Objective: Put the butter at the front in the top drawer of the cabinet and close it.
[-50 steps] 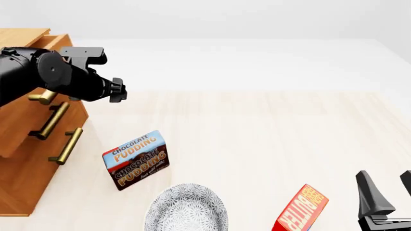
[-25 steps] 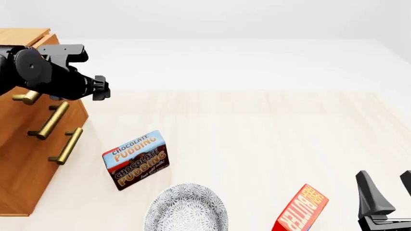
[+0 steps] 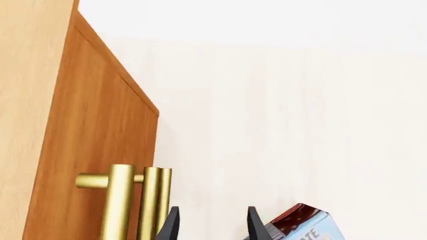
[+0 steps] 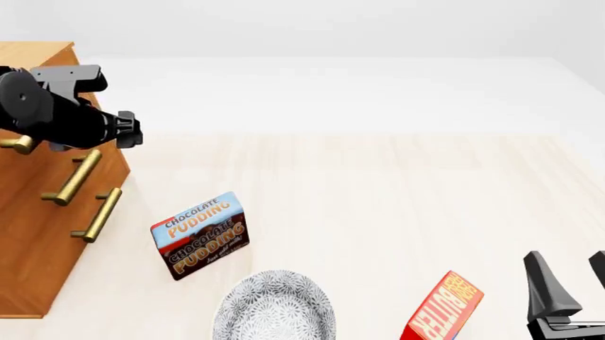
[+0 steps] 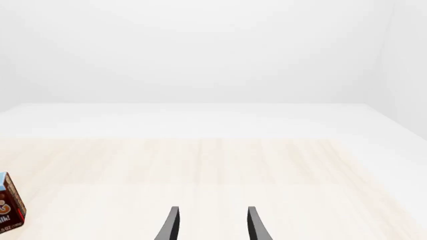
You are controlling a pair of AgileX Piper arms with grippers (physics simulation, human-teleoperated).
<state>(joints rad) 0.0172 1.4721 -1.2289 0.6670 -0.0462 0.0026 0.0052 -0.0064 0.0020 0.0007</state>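
Leaves the butter [image 4: 443, 308] out on the table [image 4: 397, 191], tilted at the near edge, just beside the right claw [image 5: 211, 225] and well apart from the cabinet [image 4: 38, 241]. Keeps that claw spread and empty; looks parked there for an easy reach to the box. Holds nothing in the left claw [image 3: 211, 227] either: fingers parted, close by the brass handles [image 3: 120, 205] on the cabinet front, probably lined up to work the top drawer [image 4: 14, 157]. Shows that drawer seemingly flush with the cabinet face, though partly hidden behind the left arm, so hard to say for certain. Finds no second butter box anywhere in view. Sets a pudding box [image 4: 200, 235] and a patterned plate [image 4: 274, 312] between cabinet and butter, things to steer around on any carry across.
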